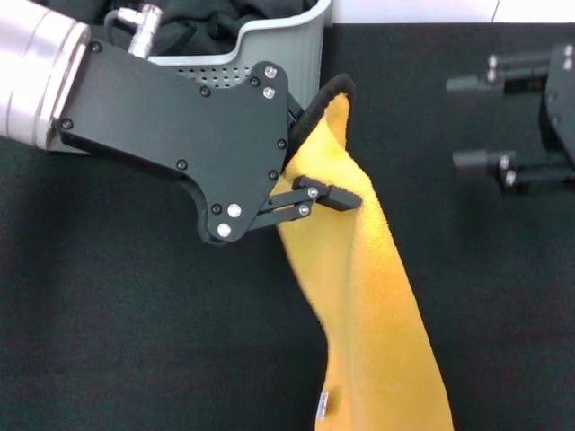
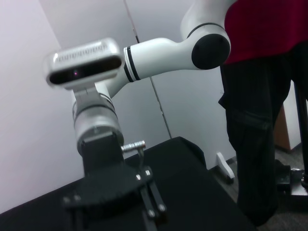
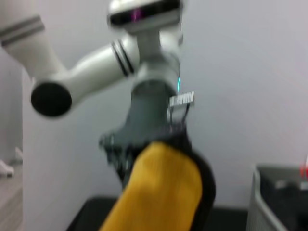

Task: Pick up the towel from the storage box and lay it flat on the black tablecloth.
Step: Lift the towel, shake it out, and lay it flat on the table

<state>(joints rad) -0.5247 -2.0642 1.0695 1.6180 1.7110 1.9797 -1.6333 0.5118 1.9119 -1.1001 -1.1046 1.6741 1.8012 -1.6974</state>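
The left gripper (image 1: 310, 184) had its jaws pinched on the upper edge of the fluffy yellow-orange microfibre towel with thin black edging (image 1: 364, 296), which hung clear of the light grey perforated plastic storage box (image 1: 269, 45) and draped in a long fold down over the large black textured tablecloth (image 1: 135, 332) covering the worktop. The right gripper (image 1: 503, 121) was moving over the cloth towards the towel, jaws spread and holding nothing. The main risk was that the towel, held at one point only, would land bunched or folded rather than flat. A thin grip near the edging could also slip, dropping it in a heap just beside the box.
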